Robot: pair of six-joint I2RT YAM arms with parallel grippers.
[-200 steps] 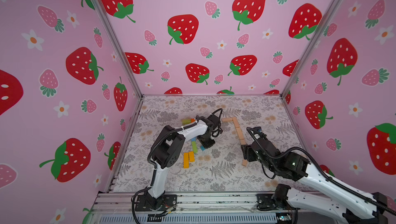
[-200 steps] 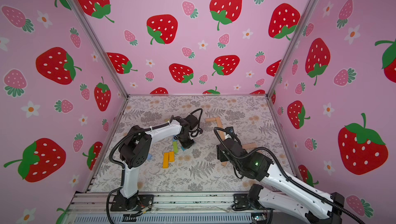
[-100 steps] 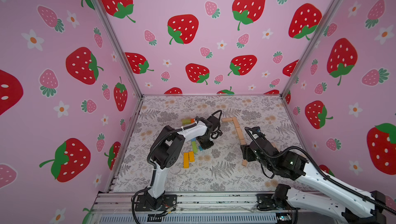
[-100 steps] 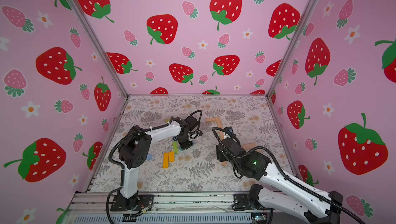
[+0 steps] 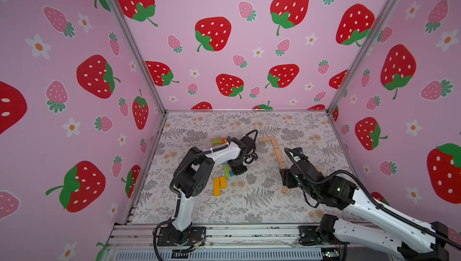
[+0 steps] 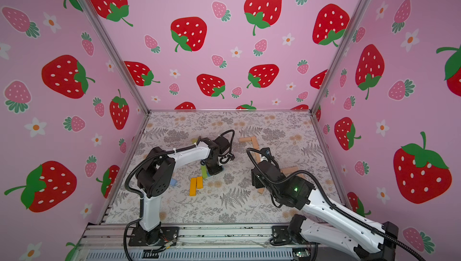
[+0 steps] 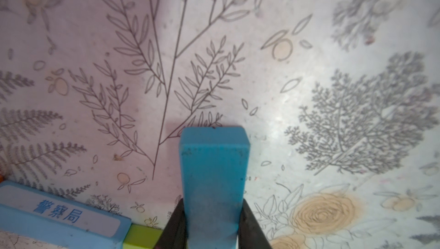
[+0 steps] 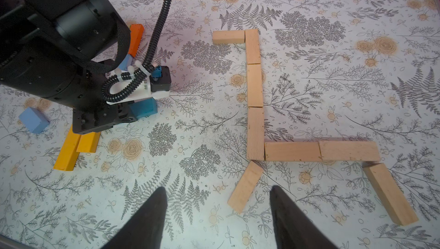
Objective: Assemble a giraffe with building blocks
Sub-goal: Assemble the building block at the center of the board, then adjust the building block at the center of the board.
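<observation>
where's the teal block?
Left wrist view: teal block clamped in left gripper, near the mat, beside the green block, left of the tan blocks.

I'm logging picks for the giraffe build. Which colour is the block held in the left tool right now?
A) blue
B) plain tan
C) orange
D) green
A: the left wrist view shows the left tool closed on a blue block, a dark finger on each side.

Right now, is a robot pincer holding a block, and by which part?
The left pincer grips a blue block around its middle, squeezing its two sides. The right pincer is open, holding nothing.
</observation>
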